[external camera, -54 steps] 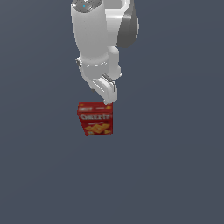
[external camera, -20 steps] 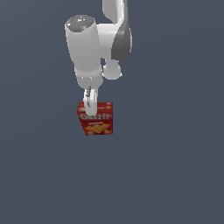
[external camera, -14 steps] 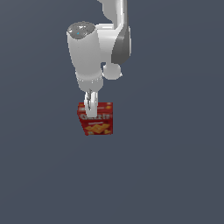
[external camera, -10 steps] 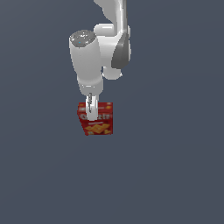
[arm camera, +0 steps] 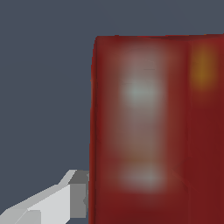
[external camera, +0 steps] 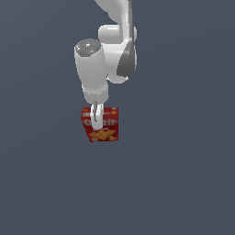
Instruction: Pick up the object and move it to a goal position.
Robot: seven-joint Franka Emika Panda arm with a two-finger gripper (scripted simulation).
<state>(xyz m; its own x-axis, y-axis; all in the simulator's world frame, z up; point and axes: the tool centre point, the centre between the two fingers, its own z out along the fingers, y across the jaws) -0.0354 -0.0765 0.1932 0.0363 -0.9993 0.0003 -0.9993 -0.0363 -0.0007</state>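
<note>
The red cracker box (external camera: 106, 125) stands upright on the grey floor, its front showing white lettering and orange crackers. My gripper (external camera: 97, 120) has come down over the box from above. One white finger (external camera: 96, 118) hangs in front of the box's face; the other is hidden behind the box. In the wrist view the box (arm camera: 153, 131) fills most of the picture, blurred and close, and one grey finger (arm camera: 76, 192) lies right beside its side edge. The jaws stand open astride the box.
The white arm (external camera: 114, 50) rises above the box toward the top of the exterior view. Plain grey floor (external camera: 183, 183) lies all around; nothing else is in view.
The arm has swung over and lowered, so the fingers now reach farther down the box's front. The box has not moved.
</note>
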